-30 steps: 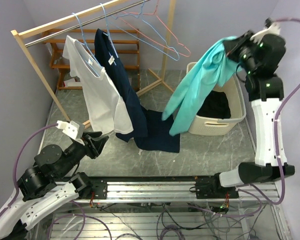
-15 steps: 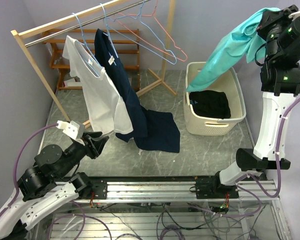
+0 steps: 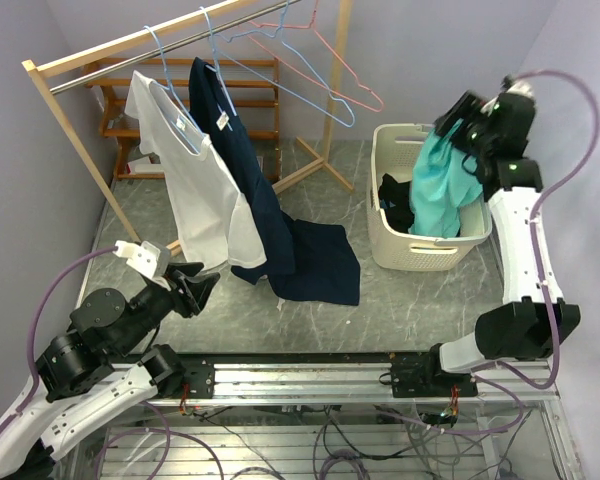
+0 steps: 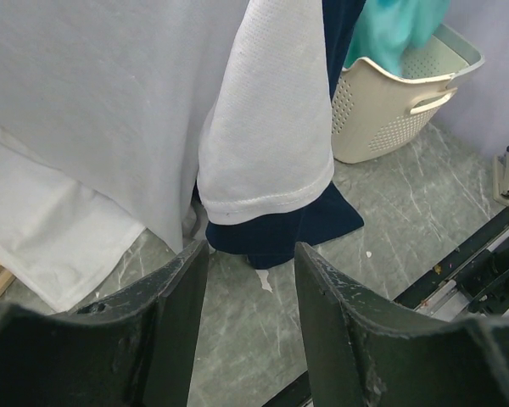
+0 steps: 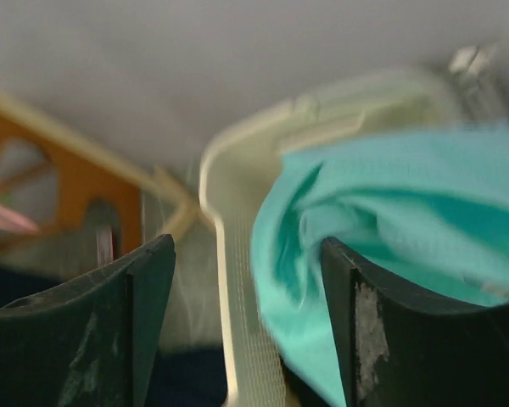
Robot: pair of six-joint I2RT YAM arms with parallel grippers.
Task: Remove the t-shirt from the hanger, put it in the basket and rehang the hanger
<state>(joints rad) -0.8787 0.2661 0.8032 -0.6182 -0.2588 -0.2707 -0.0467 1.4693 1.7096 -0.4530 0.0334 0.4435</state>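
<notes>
Teal t-shirt (image 3: 442,188) is off its hanger, over the far right corner of the cream basket (image 3: 420,248), its lower part draped down inside against the right wall. Dark clothing (image 3: 393,193) lies in the basket beside it. The right end effector (image 3: 462,112) sits just above the basket's far rim, at the top of the teal cloth. In the right wrist view its 2 fingers stand wide apart, with the teal fabric showing between and beyond them. That view is blurred, and I cannot tell whether either finger touches the cloth.

The left end effector (image 4: 250,248) is well above the near left of the desk (image 3: 400,300), fingers parted, gripping nothing. It points toward the sleeve of a white t-shirt (image 3: 185,170), which hangs on a blue hanger from the rail (image 3: 170,45) of the wooden rack. Just to the right of it hangs a navy garment (image 3: 270,210), its lower end pooled on the desk. Farther right along the rail hang a blue and a pink wire hanger (image 3: 330,75), well apart from the basket.
</notes>
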